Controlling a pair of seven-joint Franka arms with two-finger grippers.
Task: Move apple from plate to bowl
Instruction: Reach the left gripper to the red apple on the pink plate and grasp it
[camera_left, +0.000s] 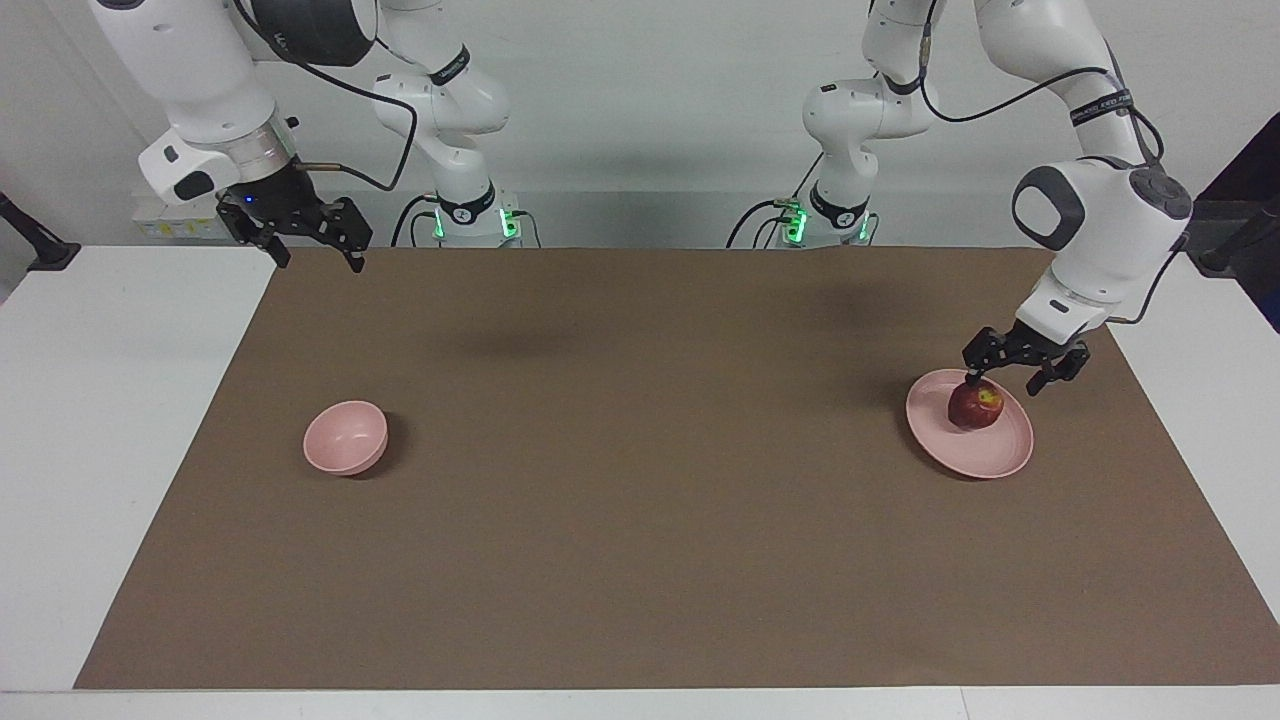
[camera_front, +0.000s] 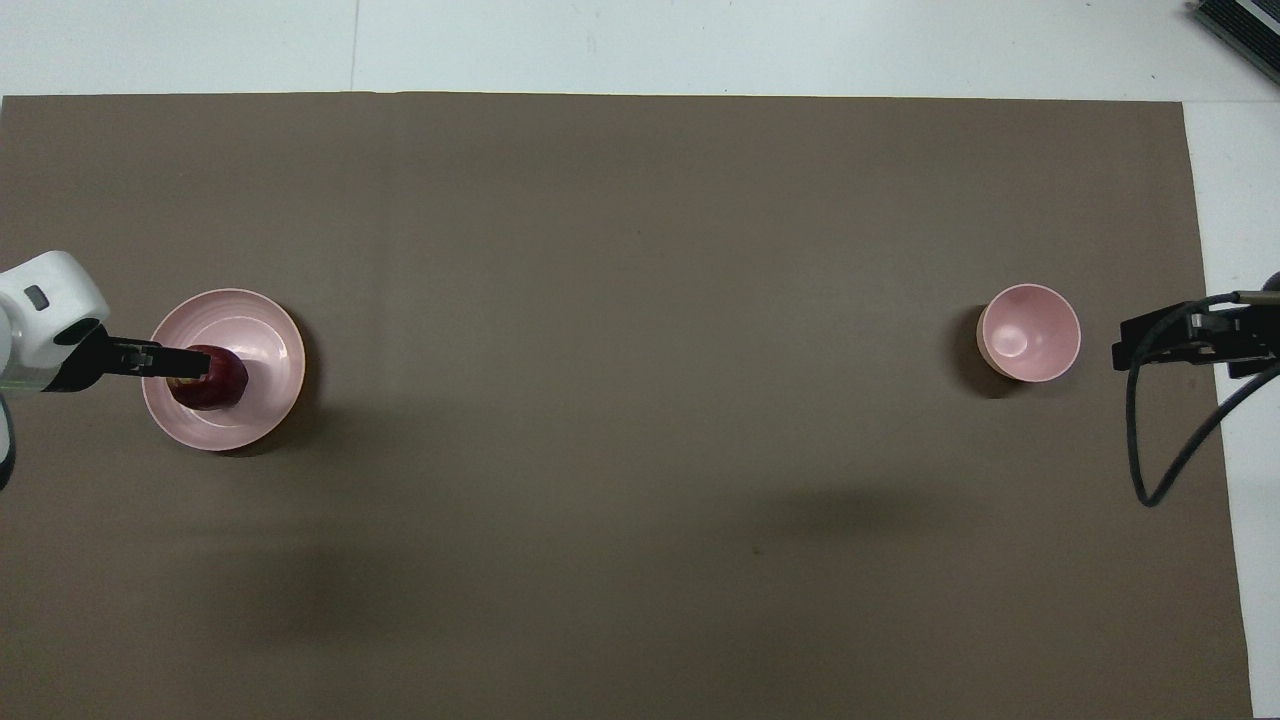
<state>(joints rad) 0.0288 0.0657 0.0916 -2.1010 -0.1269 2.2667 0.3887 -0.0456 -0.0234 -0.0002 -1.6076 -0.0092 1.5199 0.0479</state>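
The dark red apple (camera_left: 976, 408) (camera_front: 222, 381) sits on the flat pink plate (camera_left: 992, 452) (camera_front: 268, 332) toward the left arm's end of the table. My left gripper (camera_left: 1003, 384) (camera_front: 196, 363) hangs open just above the apple, one fingertip close to its top; I cannot tell whether it touches. The small pink bowl (camera_left: 345, 437) (camera_front: 1029, 332) stands empty toward the right arm's end. My right gripper (camera_left: 320, 262) (camera_front: 1122, 352) waits open, raised over the mat's edge beside the bowl's end.
A brown mat (camera_left: 640, 480) covers most of the white table (camera_left: 120, 400). A black cable (camera_front: 1160, 450) loops down from the right wrist. A dark device (camera_front: 1240, 25) lies at the table's corner farthest from the robots.
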